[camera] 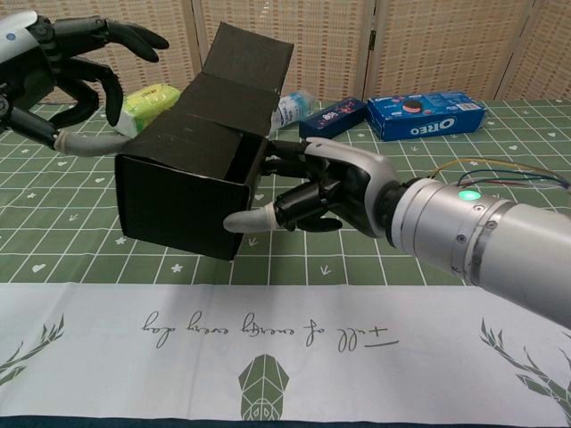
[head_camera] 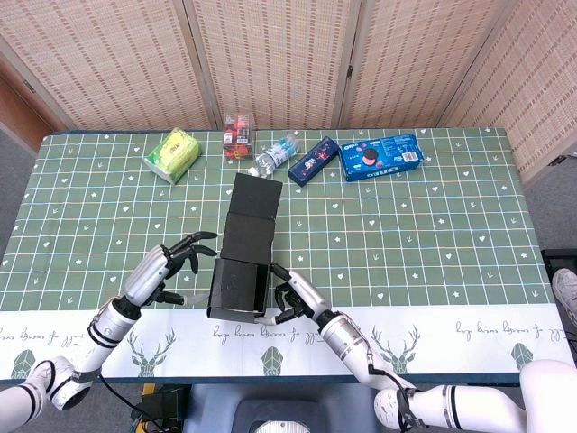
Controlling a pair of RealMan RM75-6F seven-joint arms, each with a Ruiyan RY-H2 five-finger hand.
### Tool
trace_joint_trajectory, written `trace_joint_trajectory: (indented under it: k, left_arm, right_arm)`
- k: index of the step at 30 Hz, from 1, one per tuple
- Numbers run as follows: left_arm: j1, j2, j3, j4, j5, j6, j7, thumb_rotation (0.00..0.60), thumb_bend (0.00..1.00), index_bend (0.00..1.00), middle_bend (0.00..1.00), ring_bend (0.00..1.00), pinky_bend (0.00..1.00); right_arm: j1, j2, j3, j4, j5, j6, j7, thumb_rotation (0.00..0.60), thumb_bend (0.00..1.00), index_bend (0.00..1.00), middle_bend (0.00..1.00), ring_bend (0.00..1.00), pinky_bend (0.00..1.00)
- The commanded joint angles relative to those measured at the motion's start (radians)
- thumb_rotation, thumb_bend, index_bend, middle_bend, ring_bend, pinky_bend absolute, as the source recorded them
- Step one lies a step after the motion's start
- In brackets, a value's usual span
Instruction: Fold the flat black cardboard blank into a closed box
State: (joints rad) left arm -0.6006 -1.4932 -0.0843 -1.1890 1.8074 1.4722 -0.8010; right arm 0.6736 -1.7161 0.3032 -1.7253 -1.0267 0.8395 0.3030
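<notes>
1 black cardboard box [head_camera: 242,262] is held above the table [head_camera: 433,234], its long axis running away from the robot, flaps far. The right robot hand [camera: 321,192] grips its right side. The left robot hand [head_camera: 176,266] hovers open beside it.

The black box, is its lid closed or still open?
Still open. The black box is held above the table with its lid flap sticking up behind it, not yet folded down over the top.
</notes>
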Motion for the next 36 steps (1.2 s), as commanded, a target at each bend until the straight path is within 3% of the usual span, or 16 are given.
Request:
trace_joint_trajectory:
  k: [1, 12, 36]
  left_arm:
    - [-0.018, 0.008, 0.024, 0.02, 0.024, 0.002, 0.013, 0.6, 0.11, 0.33, 0.21, 0.57, 0.89]
    - [-0.052, -0.006, 0.09, 0.096, 0.071, -0.001, 0.051, 0.6, 0.11, 0.39, 0.3, 0.58, 0.89]
    - [-0.116, -0.025, 0.185, 0.16, 0.136, -0.007, 0.142, 0.6, 0.11, 0.4, 0.3, 0.59, 0.89]
  right_arm:
    - [0.005, 0.005, -0.001, 0.001, 0.007, -0.007, -0.005, 0.6, 0.4, 0.32, 0.41, 0.75, 1.0]
    - [0.012, 0.007, -0.011, 0.028, -0.006, -0.045, 0.023, 0.6, 0.41, 0.32, 0.41, 0.75, 1.0]
    - [0.024, 0.005, -0.025, 0.082, -0.057, -0.077, 0.059, 0.6, 0.44, 0.32, 0.4, 0.75, 1.0]
